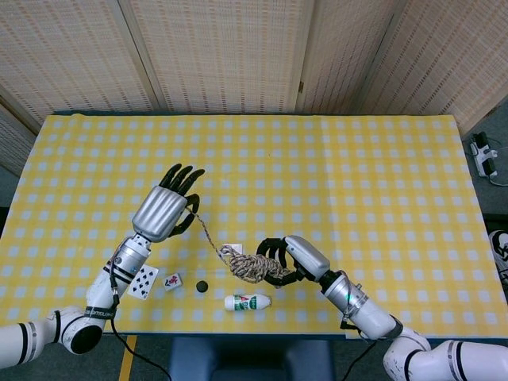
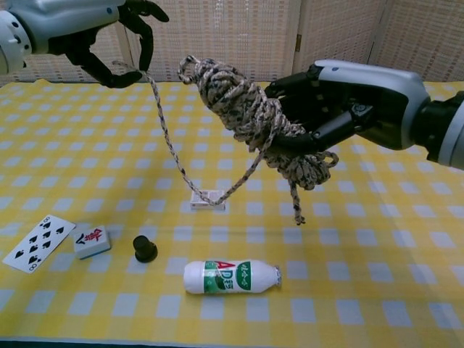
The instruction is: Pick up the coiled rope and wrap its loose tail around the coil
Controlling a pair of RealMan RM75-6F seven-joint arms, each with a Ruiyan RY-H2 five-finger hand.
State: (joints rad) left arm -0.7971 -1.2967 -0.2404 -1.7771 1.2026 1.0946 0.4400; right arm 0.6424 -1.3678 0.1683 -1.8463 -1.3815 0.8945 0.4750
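The desk [image 2: 406, 290] with its yellow check cloth carries only bystanders. The coiled rope [image 2: 250, 119] is already off it, held in the air by the right hand [image 2: 341, 109], whose fingers [image 2: 301, 90] wrap around it. The left hand [image 2: 87, 32] pinches the loose tail [image 2: 163, 138], which hangs slack between them. Wrapping looks well along. The bottle [image 2: 230, 276] shows a red "AD"; the playing card [image 2: 38, 243] shows spades.
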